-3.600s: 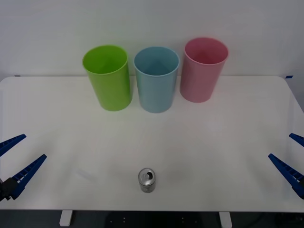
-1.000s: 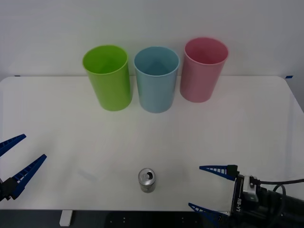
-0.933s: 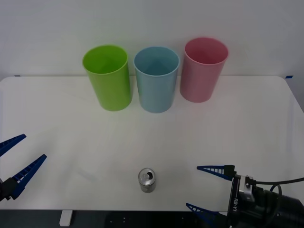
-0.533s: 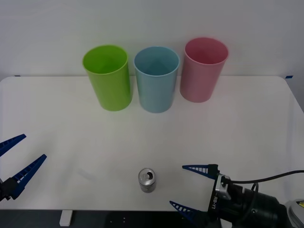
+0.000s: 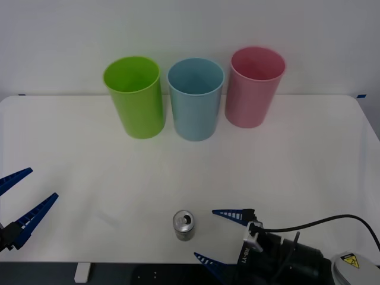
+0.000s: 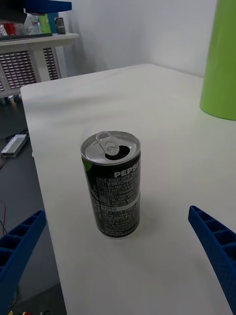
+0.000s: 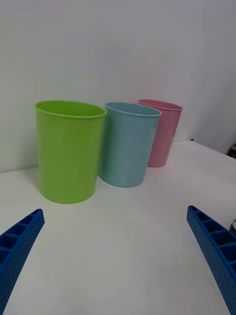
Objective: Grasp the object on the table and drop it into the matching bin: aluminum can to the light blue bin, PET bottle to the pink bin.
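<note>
The aluminum can (image 5: 183, 225) stands upright near the front edge of the white table (image 5: 285, 160); its silver top has an open pull-tab hole and its sides are dark (image 6: 112, 184). My right gripper (image 5: 215, 236) is open just to the can's right, low over the table and pointing at it, not touching. The light blue bin (image 5: 195, 98) stands at the back centre, the pink bin (image 5: 254, 86) to its right; both show again in the left wrist view (image 7: 129, 143) (image 7: 162, 132). My left gripper (image 5: 22, 202) rests open at the table's front left.
A lime green bin (image 5: 135, 97) stands left of the light blue one; its side shows at the right wrist view's edge (image 6: 221, 59). The three bins form a row along the table's back edge against a white wall. Off the table's left side stand a low shelf unit and cables on the floor (image 6: 29, 54).
My right gripper came in from the table's right edge, turned and slid left along the front edge until its open fingers are just beside the can. The left arm and the can stayed still.
</note>
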Available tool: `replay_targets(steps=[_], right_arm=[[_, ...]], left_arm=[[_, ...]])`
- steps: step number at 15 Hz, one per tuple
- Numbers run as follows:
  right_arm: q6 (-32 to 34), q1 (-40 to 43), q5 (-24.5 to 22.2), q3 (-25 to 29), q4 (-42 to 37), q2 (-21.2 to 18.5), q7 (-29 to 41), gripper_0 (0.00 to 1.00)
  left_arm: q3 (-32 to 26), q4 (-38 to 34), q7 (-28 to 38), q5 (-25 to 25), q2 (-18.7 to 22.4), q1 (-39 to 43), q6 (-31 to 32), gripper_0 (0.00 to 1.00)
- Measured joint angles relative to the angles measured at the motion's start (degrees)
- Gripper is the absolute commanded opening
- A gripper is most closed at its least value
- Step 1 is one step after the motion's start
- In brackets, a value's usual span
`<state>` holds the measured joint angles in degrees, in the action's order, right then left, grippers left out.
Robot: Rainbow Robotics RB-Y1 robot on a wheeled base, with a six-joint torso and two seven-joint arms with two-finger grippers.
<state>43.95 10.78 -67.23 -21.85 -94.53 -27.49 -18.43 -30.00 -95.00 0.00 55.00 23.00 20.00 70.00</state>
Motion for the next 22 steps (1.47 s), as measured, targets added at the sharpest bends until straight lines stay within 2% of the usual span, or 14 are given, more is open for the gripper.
replay_targets(steps=[3, 9, 15, 19, 20, 21, 22], right_arm=[[-1.38, -0.15, -3.22, -0.47, 0.47, 2.77, 0.50, 1.00], [-1.73, -4.47, -6.40, -1.48, 7.74, 8.74, -0.02, 1.00], [-2.85, -7.93, -6.68, -3.52, 11.85, 11.24, -0.32, 1.00], [-3.12, -8.39, -6.77, -3.89, 12.18, 11.55, -0.71, 1.00], [-3.26, -8.36, -6.74, -3.90, 12.18, 11.52, -0.79, 0.87], [-3.44, -8.38, -6.75, -3.90, 12.18, 11.51, -0.88, 0.32], [-3.58, -8.34, -6.74, -3.90, 12.18, 11.51, -0.85, 0.00]], left_arm=[[0.00, 0.00, 0.00, 0.00, 0.00, 0.00, 0.00, 1.00], [0.00, 0.00, 0.00, 0.00, 0.00, 0.00, 0.00, 1.00], [0.00, 0.00, 0.00, 0.00, 0.00, 0.00, 0.00, 1.00], [0.00, 0.00, 0.00, 0.00, 0.00, 0.00, 0.00, 1.00], [0.00, 0.00, 0.00, 0.00, 0.00, 0.00, 0.00, 1.00], [0.00, 0.00, 0.00, 0.00, 0.00, 0.00, 0.00, 1.00], [0.00, 0.00, 0.00, 0.00, 0.00, 0.00, 0.00, 1.00]])
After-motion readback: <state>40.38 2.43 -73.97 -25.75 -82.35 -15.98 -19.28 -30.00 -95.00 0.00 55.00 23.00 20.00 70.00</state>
